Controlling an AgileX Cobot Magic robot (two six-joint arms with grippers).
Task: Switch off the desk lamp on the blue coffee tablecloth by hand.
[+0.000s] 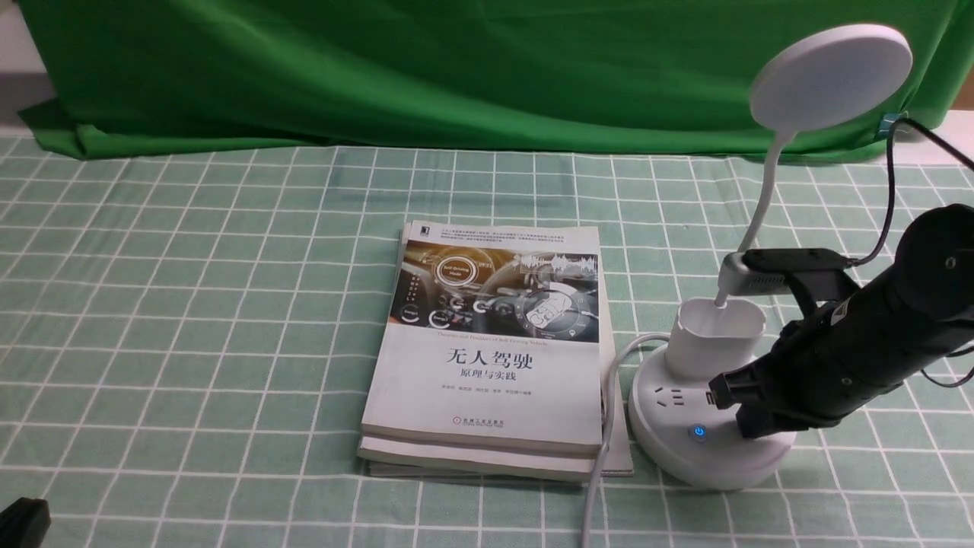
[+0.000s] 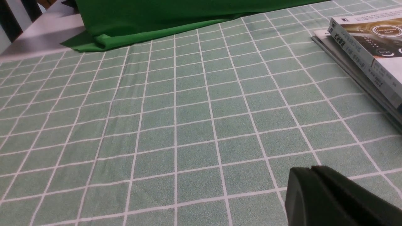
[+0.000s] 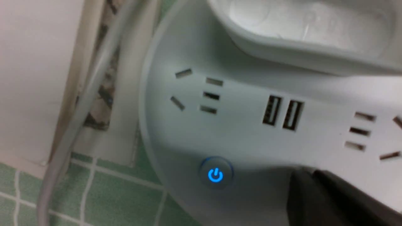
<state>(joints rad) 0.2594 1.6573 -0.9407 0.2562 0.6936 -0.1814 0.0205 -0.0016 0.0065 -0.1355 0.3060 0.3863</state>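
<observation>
Approach step: right tool [image 1: 721,396], jaws together, over the desk lamp [image 1: 708,342] base; next, likely press the lit button [image 1: 698,432] at its 7 o'clock.

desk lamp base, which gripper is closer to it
Right. The right gripper is at the desk lamp base, beside its lit button; the left gripper sits far away, beyond the books.

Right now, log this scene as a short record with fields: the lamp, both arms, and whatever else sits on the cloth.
desk lamp: upright on the blue coffee tablecloth, right of the books
power button: glowing blue
right gripper: shut, tip low over the lamp's base beside the lit button; contact unclear
left gripper: shut, raised over bare cloth, far from the lamp
white cord: runs from the base along the books toward the near edge
</observation>
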